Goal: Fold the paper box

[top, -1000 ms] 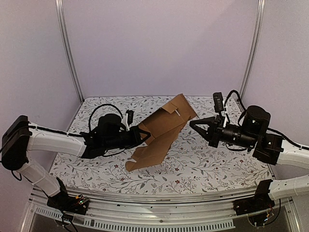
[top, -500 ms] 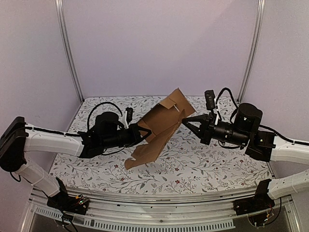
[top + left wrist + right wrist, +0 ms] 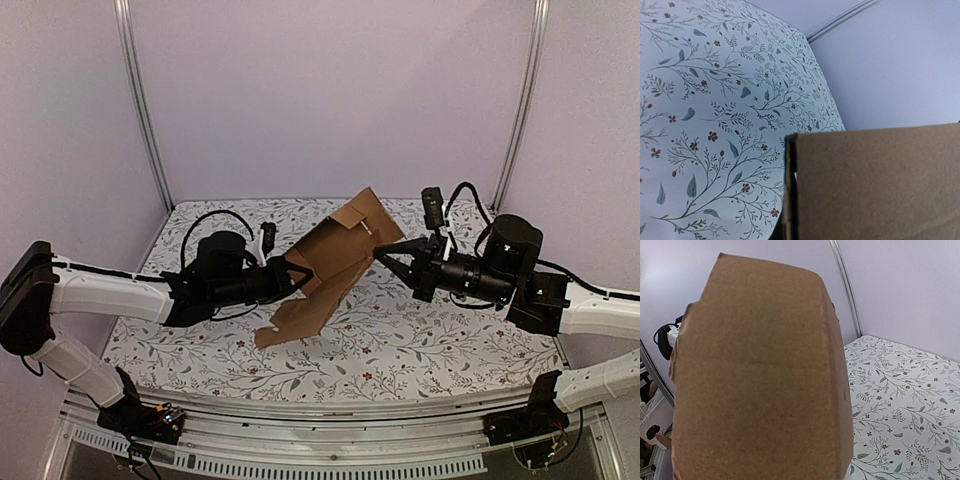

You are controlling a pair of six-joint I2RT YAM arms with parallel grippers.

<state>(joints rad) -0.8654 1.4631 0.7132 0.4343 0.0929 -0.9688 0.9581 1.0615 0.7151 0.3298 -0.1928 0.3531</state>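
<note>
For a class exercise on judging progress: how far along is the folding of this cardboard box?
Done: some panels are already creased on the paper box, held tilted over the table. In hand: the left fingers pinch its left side; the closed right fingers meet its right edge. Left: most flaps hang unfolded; only a partial box shape yet.

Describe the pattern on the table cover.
White table cloth with blue-grey leafy sprigs and small reddish-brown flowers; clearest in the left wrist view.

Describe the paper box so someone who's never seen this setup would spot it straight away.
Find the flower-patterned table, then look above its middle. The paper box is the plain brown cardboard sheet with flaps, held tilted by the left pincer; it is the only cardboard there.
</note>
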